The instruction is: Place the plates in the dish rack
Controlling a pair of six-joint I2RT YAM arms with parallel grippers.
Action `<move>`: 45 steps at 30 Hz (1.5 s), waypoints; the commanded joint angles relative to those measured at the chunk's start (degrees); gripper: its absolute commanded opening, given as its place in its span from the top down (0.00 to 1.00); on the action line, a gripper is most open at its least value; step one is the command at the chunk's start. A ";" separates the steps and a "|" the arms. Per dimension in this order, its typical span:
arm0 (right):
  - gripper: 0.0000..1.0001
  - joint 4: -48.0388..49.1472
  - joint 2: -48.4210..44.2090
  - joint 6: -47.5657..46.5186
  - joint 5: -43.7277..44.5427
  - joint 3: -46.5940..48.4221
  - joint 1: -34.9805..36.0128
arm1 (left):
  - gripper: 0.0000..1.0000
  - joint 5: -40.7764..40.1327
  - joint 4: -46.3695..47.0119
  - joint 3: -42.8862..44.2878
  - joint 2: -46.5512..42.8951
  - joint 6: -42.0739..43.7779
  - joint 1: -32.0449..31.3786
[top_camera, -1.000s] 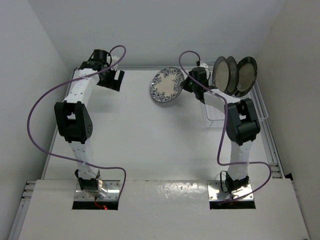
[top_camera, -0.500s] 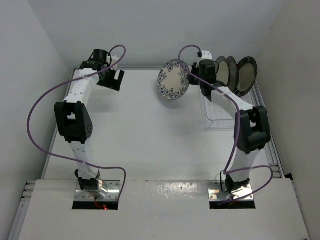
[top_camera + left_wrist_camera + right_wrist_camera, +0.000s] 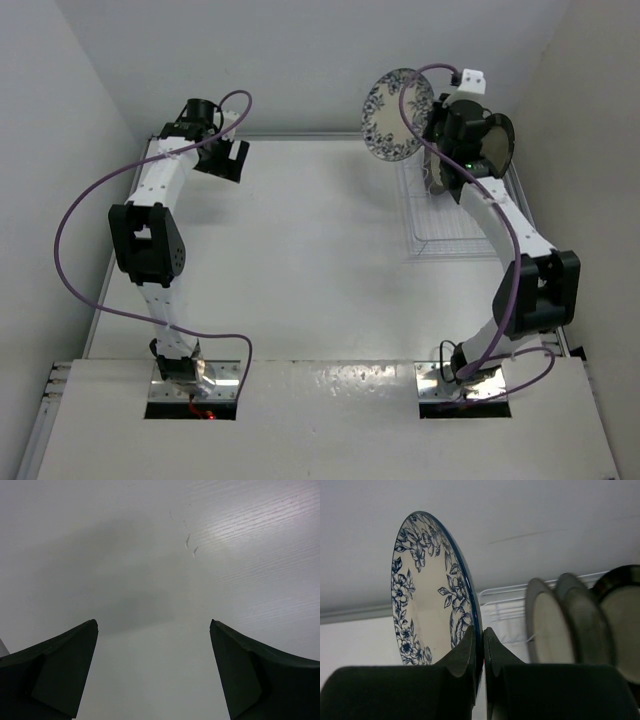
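The blue floral plate (image 3: 427,590) stands on edge, its lower rim pinched between the right jaws, which are closed tight on it. It is held in the air by the far left corner of the dish rack (image 3: 440,238), at the far right of the bench (image 3: 300,260). Three plates stand upright in the rack's far end: a grey-rimmed plate (image 3: 544,622), its grey-rimmed twin (image 3: 581,622) and a dark-rimmed plate (image 3: 620,625) rightmost. The left jaws gape wide, holding nothing, at the far left.
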 commanded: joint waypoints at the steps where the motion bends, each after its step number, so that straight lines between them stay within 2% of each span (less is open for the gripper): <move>1: 1.00 12.61 -6.09 -2.92 6.01 0.34 -3.22 | 0.01 1.13 0.00 2.12 -2.31 0.34 0.33; 7: 1.00 13.48 -9.08 -8.97 9.96 -1.33 -6.31 | 0.01 1.13 0.00 2.12 -2.31 0.34 0.33; 17: 1.00 14.62 -6.89 -12.24 12.77 -4.41 -6.14 | 0.01 1.66 0.00 2.12 -1.78 0.34 0.33; 23: 1.00 17.26 -5.13 -17.34 14.63 -4.76 -4.73 | 0.01 1.13 0.00 2.12 -1.78 0.34 0.33; 27: 1.00 19.46 -3.72 -29.07 15.68 -3.89 -1.06 | 0.01 1.13 0.00 2.12 -1.78 0.34 0.33; 33: 1.00 25.96 0.59 -38.07 20.07 -3.97 3.52 | 0.01 1.13 0.00 2.12 -1.78 0.34 0.33; 38: 1.00 27.36 3.22 -38.35 23.49 -3.27 4.06 | 0.01 1.13 0.00 2.12 -1.78 0.34 0.33; 45: 1.00 26.14 3.14 -34.13 22.98 -1.43 3.88 | 0.01 1.13 0.00 2.12 -1.78 0.34 0.33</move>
